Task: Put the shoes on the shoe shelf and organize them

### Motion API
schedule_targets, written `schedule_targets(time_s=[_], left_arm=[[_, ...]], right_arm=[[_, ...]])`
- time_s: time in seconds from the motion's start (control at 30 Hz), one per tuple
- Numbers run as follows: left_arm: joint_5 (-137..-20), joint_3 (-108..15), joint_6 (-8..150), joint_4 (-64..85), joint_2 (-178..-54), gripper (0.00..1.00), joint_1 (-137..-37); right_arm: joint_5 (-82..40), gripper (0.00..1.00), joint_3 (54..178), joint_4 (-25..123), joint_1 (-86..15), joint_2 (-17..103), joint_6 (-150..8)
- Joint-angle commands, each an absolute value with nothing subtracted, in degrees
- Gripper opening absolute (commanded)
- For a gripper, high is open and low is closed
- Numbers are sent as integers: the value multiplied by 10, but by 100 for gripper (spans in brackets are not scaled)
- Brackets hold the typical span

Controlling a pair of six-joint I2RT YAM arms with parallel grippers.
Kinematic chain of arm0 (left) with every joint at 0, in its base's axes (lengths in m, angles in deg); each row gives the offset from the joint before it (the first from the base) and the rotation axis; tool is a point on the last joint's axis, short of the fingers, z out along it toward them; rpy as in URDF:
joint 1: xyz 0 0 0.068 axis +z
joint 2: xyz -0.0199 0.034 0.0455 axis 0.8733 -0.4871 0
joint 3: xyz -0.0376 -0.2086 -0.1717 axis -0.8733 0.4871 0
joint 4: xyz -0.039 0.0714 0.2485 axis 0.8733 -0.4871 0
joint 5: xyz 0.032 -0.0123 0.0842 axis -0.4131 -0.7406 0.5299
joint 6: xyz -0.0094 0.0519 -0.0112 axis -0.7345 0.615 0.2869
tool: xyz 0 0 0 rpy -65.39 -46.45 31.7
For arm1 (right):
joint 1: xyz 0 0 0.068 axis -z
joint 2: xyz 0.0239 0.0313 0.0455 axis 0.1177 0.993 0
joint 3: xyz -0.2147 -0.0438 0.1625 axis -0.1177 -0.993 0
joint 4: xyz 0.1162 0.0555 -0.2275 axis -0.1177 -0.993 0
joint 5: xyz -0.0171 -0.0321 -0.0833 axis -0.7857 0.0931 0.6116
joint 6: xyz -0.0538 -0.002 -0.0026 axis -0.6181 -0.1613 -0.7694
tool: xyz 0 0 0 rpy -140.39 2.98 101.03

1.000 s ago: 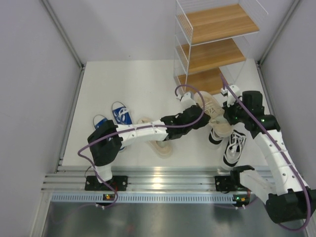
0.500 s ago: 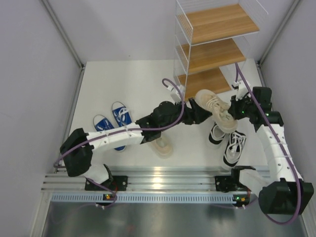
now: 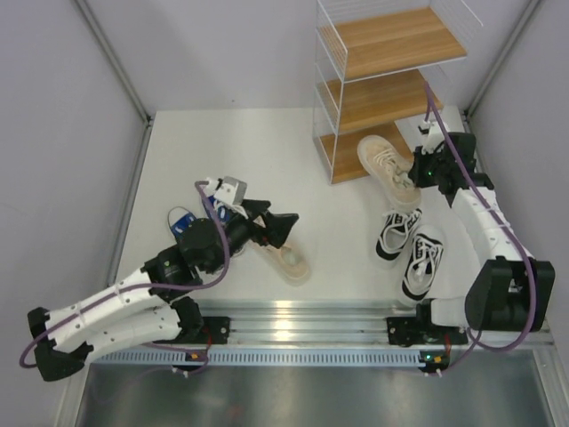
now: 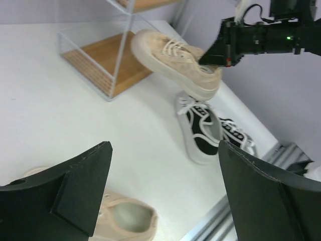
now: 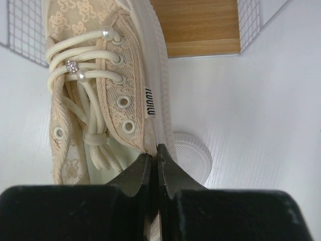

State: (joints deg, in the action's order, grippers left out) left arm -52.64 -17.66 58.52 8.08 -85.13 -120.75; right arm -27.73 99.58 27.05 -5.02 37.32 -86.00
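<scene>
Nearest the bases, your left gripper (image 3: 271,220) has its jaws wide and empty. It hovers over the loose beige lace-up sneaker (image 3: 290,260) lying on the white table (image 3: 231,142), with the blue pair of sneakers with white laces (image 3: 181,219) just beside it, partly hidden by the arm. Further out on your right, the black pair of sneakers with white laces and soles (image 3: 411,251) lies side by side on the table. Just beyond them your right gripper (image 5: 154,159) is pinched narrow on the side wall of the second beige lace-up sneaker (image 3: 385,165), near its heel. The left wrist view suggests this shoe is clear of the table. Key geometry: the held shoe's long axis runs diagonally, heel at the claw and toe pointing away. The toe sits right at the front edge of the bottom wooden tier (image 3: 347,151) of the tall white wire shoe shelf (image 3: 382,98). In the right wrist view the wood lies ahead of the toe and a little to the right, with wire mesh on both sides. My read: push along the shoe's own axis, with a small yaw to square it on the tier. The right arm is much nearer the shelf and the left is well apart from it. Watch the toe against the wire post.
</scene>
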Motion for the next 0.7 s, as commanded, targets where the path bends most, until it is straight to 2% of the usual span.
schedule_targets(time_s=[0.0,0.3,0.67], left_arm=[[-410,-141,649,5,-770,92,-1206],[-346,-75,617,-14,-650,94,-1206],[-328,-72,621,-29,-650,96,-1206]], right_arm=[[-237,0,1031,418,-57,387,-811],[-185,0,1004,586,-100,459,-783],[-152,0,1030,630,-114,546,-760]])
